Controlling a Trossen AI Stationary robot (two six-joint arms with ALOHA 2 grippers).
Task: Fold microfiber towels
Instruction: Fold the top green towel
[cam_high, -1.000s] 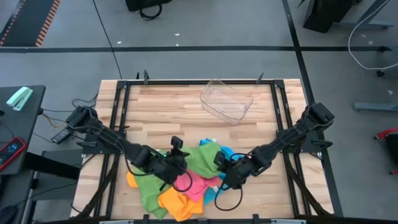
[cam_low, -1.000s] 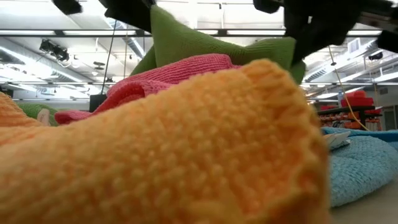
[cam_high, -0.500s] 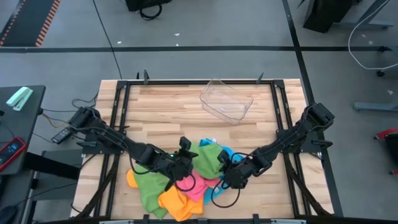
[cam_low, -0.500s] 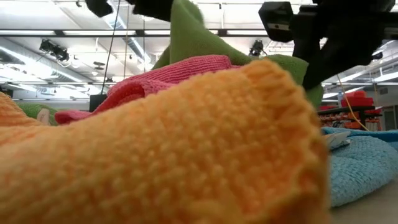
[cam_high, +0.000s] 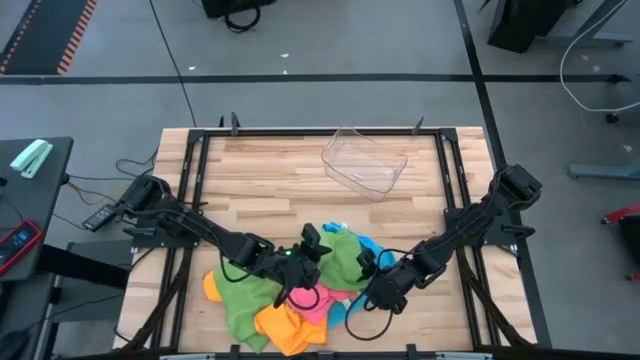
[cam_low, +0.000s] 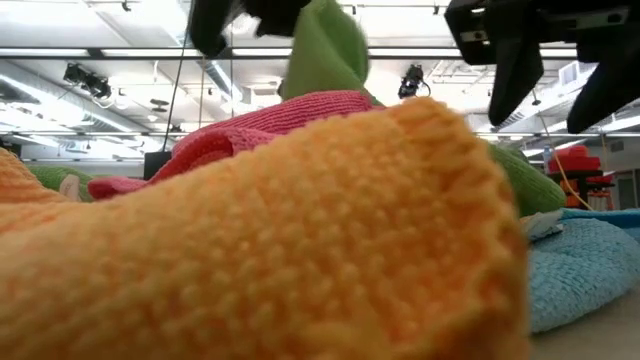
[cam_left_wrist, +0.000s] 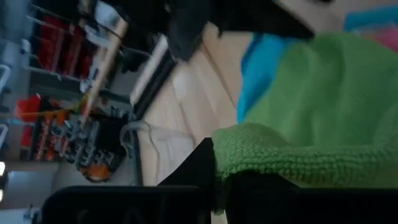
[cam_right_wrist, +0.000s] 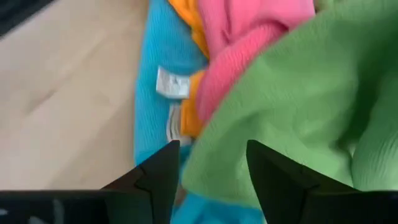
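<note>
A pile of microfiber towels lies at the table's near middle: green (cam_high: 240, 300), orange (cam_high: 285, 325), pink (cam_high: 322, 298) and sky blue (cam_high: 368, 245). On top of the pile, a second green towel (cam_high: 345, 258) is held up at one end by my left gripper (cam_high: 320, 260), which is shut on it. My right gripper (cam_high: 370, 275) is open just right of that towel. In its wrist view, its fingers (cam_right_wrist: 158, 171) stand over the green towel's edge (cam_right_wrist: 273, 106). In the low view, the right gripper (cam_low: 560, 75) hangs clear above the cloth. My left gripper pinches the green towel by an edge (cam_left_wrist: 249, 146) between its two fingers, coming from the table's left and slanting down. The held end stands up as a peak (cam_low: 325, 45) under the gripper. The rest of the towel lies slack on the pile.
A clear plastic tray (cam_high: 365, 160) stands at the far middle of the wooden table (cam_high: 260, 180). Black frame rails run along the table's left and right sides. Bare wood lies between the tray and the pile.
My right gripper has opened and let go of the green towel. The released end has dropped onto the pile. My left gripper has moved toward the table's right edge and rolled, keeping its end of the towel raised.
</note>
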